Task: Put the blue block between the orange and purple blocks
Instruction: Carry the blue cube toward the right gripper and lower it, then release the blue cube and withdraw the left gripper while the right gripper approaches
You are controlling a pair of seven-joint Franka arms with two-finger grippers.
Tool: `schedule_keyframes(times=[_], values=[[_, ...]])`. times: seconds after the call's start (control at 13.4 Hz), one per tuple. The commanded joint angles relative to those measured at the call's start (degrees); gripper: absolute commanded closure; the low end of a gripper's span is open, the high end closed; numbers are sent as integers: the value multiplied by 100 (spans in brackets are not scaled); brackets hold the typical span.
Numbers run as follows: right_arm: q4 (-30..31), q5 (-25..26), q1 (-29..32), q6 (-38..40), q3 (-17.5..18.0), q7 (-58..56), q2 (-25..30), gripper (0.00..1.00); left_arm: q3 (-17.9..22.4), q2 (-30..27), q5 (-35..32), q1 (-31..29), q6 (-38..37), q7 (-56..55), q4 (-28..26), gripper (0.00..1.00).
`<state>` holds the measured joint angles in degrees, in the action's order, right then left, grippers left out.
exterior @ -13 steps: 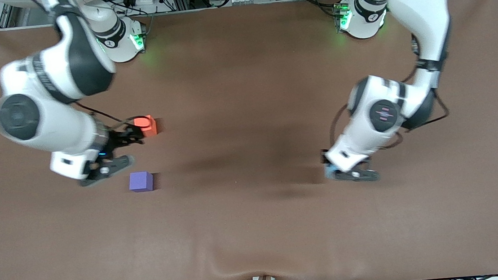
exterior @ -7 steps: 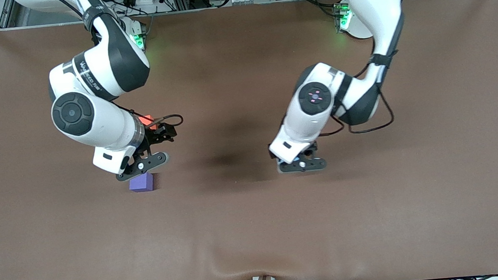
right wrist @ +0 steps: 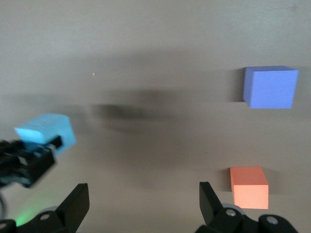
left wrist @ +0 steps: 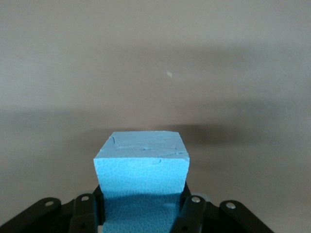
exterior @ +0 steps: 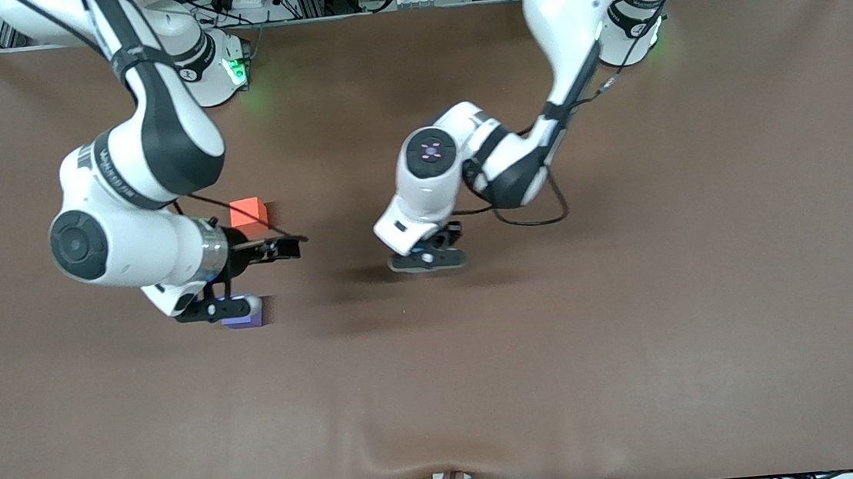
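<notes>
The blue block [left wrist: 141, 165] is clamped between the fingers of my left gripper [left wrist: 141, 209], which is shut on it. That gripper [exterior: 428, 258] hangs over the middle of the table, and the arm hides the block in the front view. The orange block [exterior: 247, 211] sits on the table toward the right arm's end. The purple block [exterior: 246, 318] lies nearer the front camera than the orange one, partly covered by my right gripper [exterior: 245, 280]. In the right wrist view the right gripper [right wrist: 142, 206] is open and empty, with the purple block [right wrist: 270, 87], orange block [right wrist: 249, 187] and the held blue block [right wrist: 46, 133] ahead.
A brown mat [exterior: 635, 329] covers the whole table, with a small wrinkle at its front edge [exterior: 451, 473]. Both arm bases stand along the edge farthest from the front camera. Bare mat lies between the orange and purple blocks.
The left arm has carried the blue block across the table toward the right arm's end. The right arm has swung, and its gripper now hangs over the purple block.
</notes>
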<state>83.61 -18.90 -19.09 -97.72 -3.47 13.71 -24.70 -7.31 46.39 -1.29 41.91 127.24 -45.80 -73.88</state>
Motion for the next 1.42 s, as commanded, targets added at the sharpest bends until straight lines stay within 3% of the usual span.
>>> schedule_keyframes(times=[0.0,0.15,0.37,0.45,0.52,0.82,0.97,1.34], values=[[-55,-62,265,43,39,-78,-61,0,72,553,111,316,484,-218,513,100],[23,-27,449,43,39,-438,-105,0,80,879,111,501,503,-227,882,100],[68,315,512,-115,39,-509,-175,0,159,942,102,590,530,-219,901,100],[68,351,477,-133,39,-509,-175,0,159,951,94,607,538,-227,875,11],[68,351,468,-133,39,-553,-175,0,159,951,59,642,547,-254,805,0],[129,351,372,-168,39,-896,-272,0,282,539,-3,520,285,-219,770,0],[260,508,135,-343,39,-896,-281,0,458,39,-56,223,-652,-236,752,0],[270,606,-664,-1018,39,-747,-675,0,485,-990,-91,-1630,-2420,-192,717,0]])
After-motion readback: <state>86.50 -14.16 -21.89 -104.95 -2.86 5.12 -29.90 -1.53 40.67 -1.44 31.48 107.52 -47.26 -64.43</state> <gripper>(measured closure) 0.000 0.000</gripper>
